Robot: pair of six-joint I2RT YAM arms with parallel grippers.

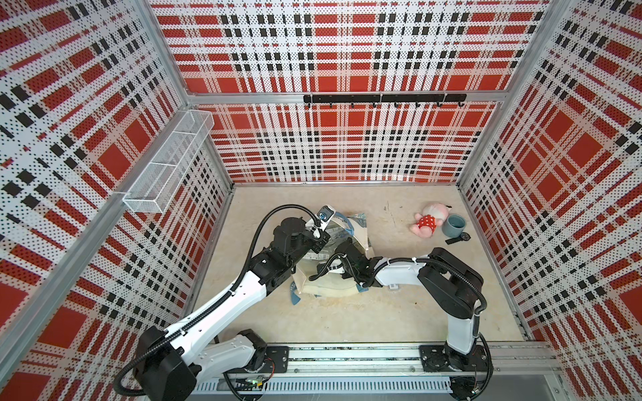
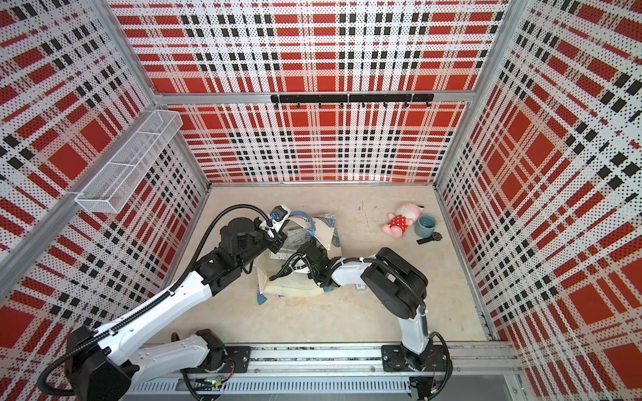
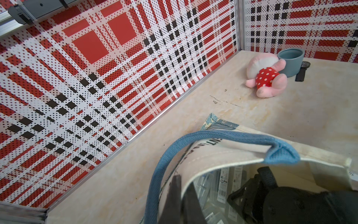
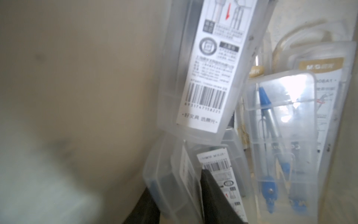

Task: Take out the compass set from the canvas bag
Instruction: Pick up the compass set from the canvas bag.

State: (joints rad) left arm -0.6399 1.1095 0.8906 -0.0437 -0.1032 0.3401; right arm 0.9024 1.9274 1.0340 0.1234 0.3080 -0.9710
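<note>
At the left we see the left gripper (image 3: 182, 195) clamped on the cream rim of the canvas bag (image 1: 330, 286), which lies mid-frame in both top views. To the right, the right gripper (image 4: 174, 182) is inside it, fingers either side of a clear barcoded case (image 4: 168, 164); pressing or not, we cannot tell. Another compass set (image 4: 280, 135) lies beside a gold "M&G" label (image 4: 319, 67).

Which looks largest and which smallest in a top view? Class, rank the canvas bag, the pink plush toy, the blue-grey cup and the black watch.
1. canvas bag, by far the largest
2. pink plush toy
3. blue-grey cup
4. black watch, similar in length to the cup's width but much thinner
</note>
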